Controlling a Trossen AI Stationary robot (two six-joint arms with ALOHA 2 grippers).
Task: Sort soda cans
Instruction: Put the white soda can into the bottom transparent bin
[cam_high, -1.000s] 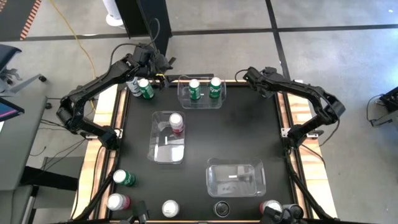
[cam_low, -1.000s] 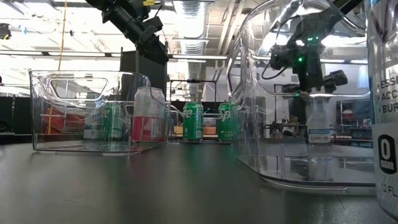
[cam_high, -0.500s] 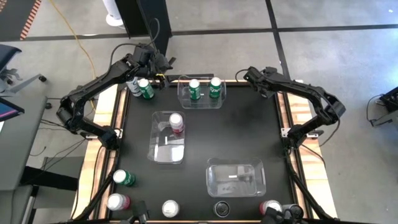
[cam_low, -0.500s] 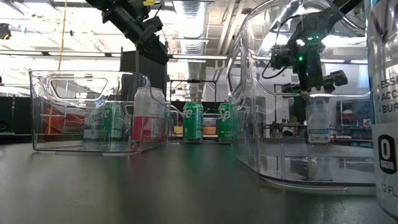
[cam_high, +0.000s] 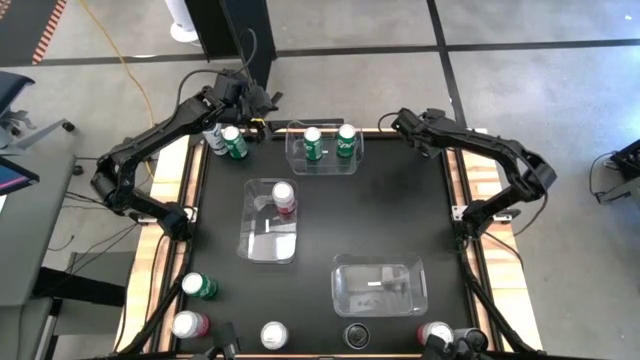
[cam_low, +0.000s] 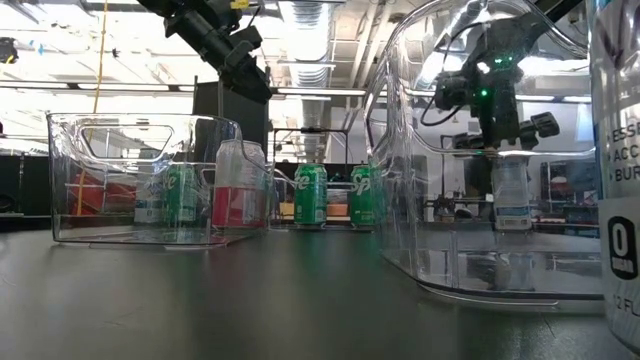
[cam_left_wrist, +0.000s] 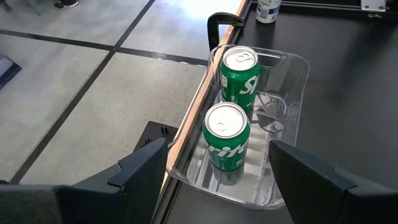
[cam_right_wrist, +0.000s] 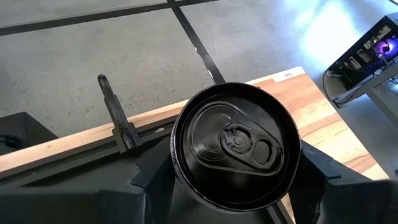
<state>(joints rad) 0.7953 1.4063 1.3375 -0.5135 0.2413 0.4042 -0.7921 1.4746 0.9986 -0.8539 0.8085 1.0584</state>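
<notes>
Risk, high view: right gripper (cam_high: 412, 125) sits at the far right corner of the surface (cam_high: 400, 215), upper right of centre in the frame, so a can tipped here could roll off the edge; the can itself is hidden under it.
Pose, high view: left gripper (cam_high: 243, 110) hovers at upper left beside a green can (cam_high: 234, 142) and a pale can (cam_high: 213, 138); the right arm reaches in from the right edge.
Sorted so far, high view: two green cans (cam_high: 313, 143) stand in the far bin (cam_high: 322, 165), one red can (cam_high: 285, 199) in the middle bin (cam_high: 270, 245); more cans line the bottom edge.
Risk, low view: right gripper (cam_low: 498, 130) hangs over a pale can (cam_low: 511, 195), right of centre; an off-centre squeeze could knock it over.
Pose, left wrist view: left gripper (cam_left_wrist: 217, 171) stands open and empty, its fingers (cam_left_wrist: 146, 165) spread either side of the bin (cam_left_wrist: 292, 134).
Grip, right wrist view: black can (cam_right_wrist: 235, 146) fills the centre between the fingers (cam_right_wrist: 155, 177) of the right gripper (cam_right_wrist: 233, 186); whether they press it I cannot tell, so a lift now might slip.
</notes>
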